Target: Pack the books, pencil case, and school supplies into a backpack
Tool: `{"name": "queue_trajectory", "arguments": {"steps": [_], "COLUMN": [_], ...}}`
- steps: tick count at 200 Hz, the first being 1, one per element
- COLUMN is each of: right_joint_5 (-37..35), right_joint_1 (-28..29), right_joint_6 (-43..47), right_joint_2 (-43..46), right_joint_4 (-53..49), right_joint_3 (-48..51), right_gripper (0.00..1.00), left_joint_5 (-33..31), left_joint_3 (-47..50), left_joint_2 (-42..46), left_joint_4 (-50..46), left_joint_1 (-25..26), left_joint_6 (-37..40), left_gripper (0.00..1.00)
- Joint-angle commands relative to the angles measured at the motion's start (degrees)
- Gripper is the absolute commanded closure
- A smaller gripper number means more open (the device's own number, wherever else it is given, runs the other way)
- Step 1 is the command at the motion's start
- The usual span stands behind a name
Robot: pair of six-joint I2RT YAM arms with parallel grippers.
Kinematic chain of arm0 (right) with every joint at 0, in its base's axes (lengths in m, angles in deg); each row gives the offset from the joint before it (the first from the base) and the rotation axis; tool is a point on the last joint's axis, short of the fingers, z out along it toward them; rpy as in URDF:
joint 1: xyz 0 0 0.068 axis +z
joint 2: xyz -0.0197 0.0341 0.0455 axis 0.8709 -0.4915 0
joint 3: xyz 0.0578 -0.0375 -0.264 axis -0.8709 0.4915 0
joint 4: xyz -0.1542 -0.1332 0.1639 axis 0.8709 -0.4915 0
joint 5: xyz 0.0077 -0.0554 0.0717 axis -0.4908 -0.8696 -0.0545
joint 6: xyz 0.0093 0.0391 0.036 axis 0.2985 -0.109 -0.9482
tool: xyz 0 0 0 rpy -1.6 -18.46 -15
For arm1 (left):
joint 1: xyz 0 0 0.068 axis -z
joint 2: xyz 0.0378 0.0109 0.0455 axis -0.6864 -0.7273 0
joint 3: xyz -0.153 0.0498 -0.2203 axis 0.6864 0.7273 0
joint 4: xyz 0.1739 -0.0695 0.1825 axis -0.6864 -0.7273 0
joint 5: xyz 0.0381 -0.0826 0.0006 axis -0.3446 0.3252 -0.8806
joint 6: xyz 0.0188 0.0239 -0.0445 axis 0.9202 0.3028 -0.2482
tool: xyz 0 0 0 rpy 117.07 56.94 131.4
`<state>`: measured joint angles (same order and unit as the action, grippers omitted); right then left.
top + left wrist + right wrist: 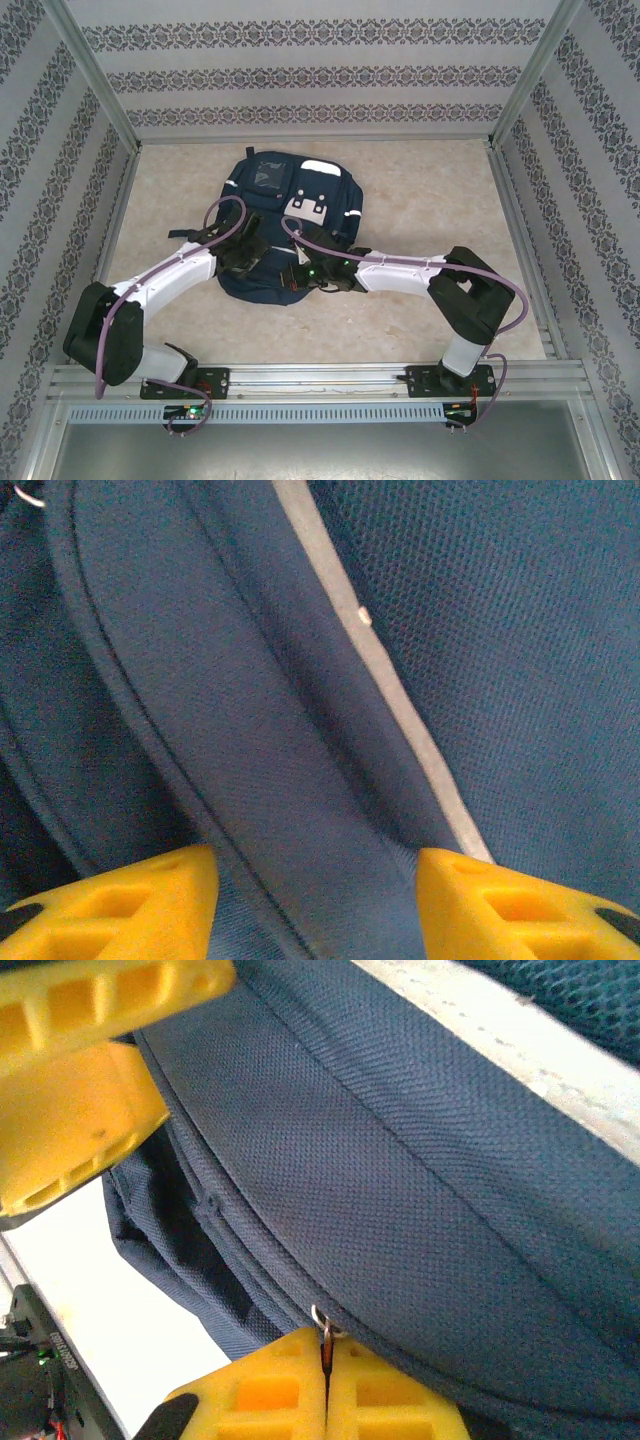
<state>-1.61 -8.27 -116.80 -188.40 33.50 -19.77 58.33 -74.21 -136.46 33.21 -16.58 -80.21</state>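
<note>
The navy backpack [290,195] lies flat mid-table, with white patches and a buckle tab [308,207] facing up. My left gripper [250,262] is at its near left edge, and its yellow fingers [120,900] are closing on a thick fold of the blue fabric [300,780]. My right gripper [302,270] sits at the near edge beside it. Its jaws [326,1370] are shut on the small metal zipper pull [322,1322] along the seam. The books, pencil case and school supplies are out of view.
The left gripper's fingers [80,1100] sit close beside the right gripper. Patterned walls [60,200] box in the table on three sides. Bare beige tabletop [430,190] lies to the right and left of the backpack. A metal rail [320,380] runs along the near edge.
</note>
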Motion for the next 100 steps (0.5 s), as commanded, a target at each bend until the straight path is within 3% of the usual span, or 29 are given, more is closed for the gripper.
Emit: {"name": "queue_trajectory", "arguments": {"steps": [1,28,40,50,73,100], "right_joint_5": [3.72,2.42,-0.18,-0.71,-3.61,-6.2], "right_joint_1": [0.97,0.97,0.92,0.5,-1.61,-5.67], "right_joint_6": [-0.12,0.87,1.7,3.37,8.7,16.16], "right_joint_2": [-0.34,0.34,0.36,0.29,0.78,2.65], "right_joint_4": [0.97,-1.69,-6.0,-9.32,-16.68,-20.72], "right_joint_3": [-1.37,-2.1,-2.92,-3.34,-2.77,-1.1], "right_gripper": [1.0,1.0,1.0,1.0,1.0,1.0], "left_joint_5": [-6.9,-7.77,-8.39,-9.47,-10.57,-6.58], "left_joint_3": [0.54,2.02,2.84,3.1,3.38,3.8], "left_joint_2": [-0.19,-3.77,-4.15,-3.43,0.01,3.22], "left_joint_4": [2.17,5.08,5.8,5.2,5.01,3.74], "left_joint_1": [3.37,4.97,4.96,4.91,4.76,2.8], "left_joint_6": [-3.97,-5.59,-5.67,-5.18,0.48,8.58], "left_gripper": [0.51,0.7,0.89,1.0,1.0,1.0]}}
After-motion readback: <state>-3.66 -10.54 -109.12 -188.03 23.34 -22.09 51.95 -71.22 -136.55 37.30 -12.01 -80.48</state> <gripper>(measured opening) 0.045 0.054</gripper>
